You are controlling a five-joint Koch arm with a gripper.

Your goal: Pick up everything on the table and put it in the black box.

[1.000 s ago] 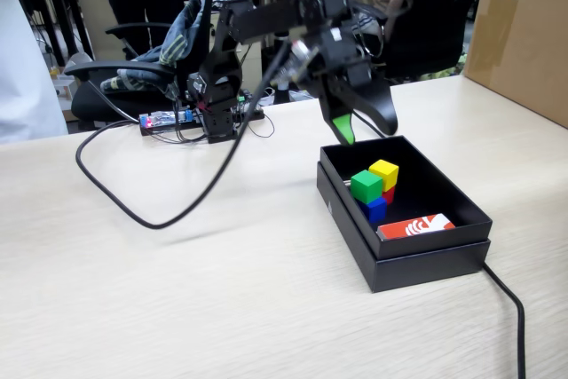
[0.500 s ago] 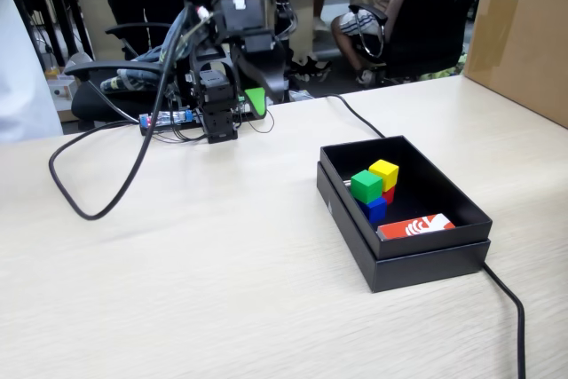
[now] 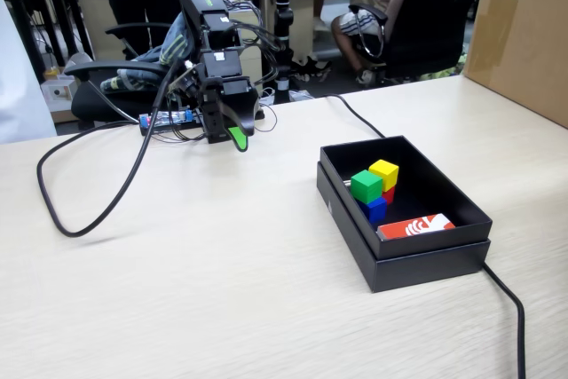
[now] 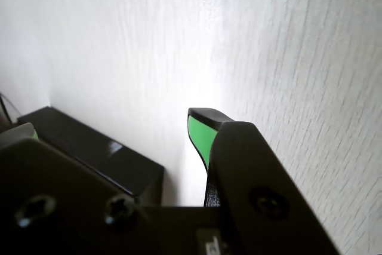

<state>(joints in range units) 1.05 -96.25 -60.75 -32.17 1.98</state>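
Note:
The black box (image 3: 426, 264) stands on the beige table (image 3: 204, 290) at the right. Inside it, the green cube (image 3: 366, 185) and the yellow cube (image 3: 384, 173) sit on top of the blue cube (image 3: 375, 209) and the red cube (image 3: 389, 194), which is mostly hidden. My gripper (image 3: 236, 137) hangs over the table's far edge, left of the box, empty. In the wrist view the gripper (image 4: 113, 131) has its green-padded jaws apart, with nothing between them. The box's outer wall (image 4: 89, 147) shows there; the cubes are hidden.
A red-and-white card (image 3: 415, 226) lies in the box's near end. A black cable (image 3: 71, 219) loops over the table's left part; another cable (image 3: 510, 299) runs from the box to the front right. A brown carton (image 3: 524, 33) stands at the far right.

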